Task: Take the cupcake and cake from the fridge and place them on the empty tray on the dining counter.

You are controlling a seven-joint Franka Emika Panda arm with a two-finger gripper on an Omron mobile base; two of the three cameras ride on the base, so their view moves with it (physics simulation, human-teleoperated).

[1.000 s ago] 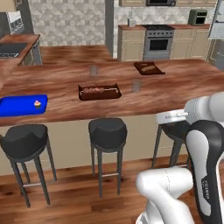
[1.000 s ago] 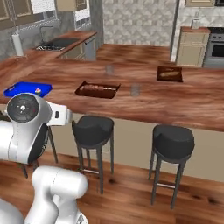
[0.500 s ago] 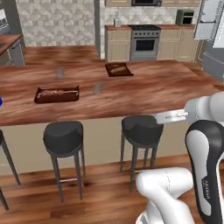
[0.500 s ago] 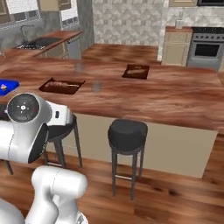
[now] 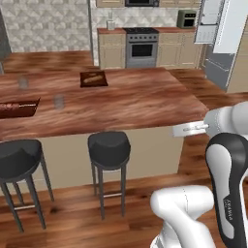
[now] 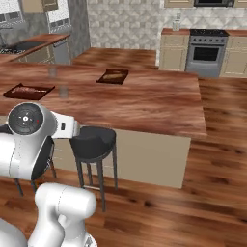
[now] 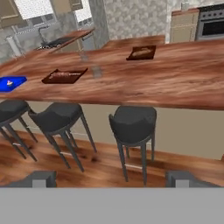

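The dining counter [image 7: 175,83] stretches across the hand view, well beyond the gripper [image 7: 113,179], whose two dark fingertips [image 7: 41,178] stand far apart at the bottom edge with nothing between them: the jaws are wide open and empty. The fridge [image 5: 220,43] stands at the far right of the left base view, its pale doors swung open, well apart from the arm. Three dark stools [image 7: 131,124] line the near side of the counter. On the counter's far left lies the blue tray [image 7: 11,83], with a tiny reddish item on it that looks like the cupcake [image 7: 9,82], too small to tell for sure. Nearer lies a dark brown tray [image 7: 64,76] holding brownish food, and farther back a second brown tray [image 7: 141,53] with food of its own.
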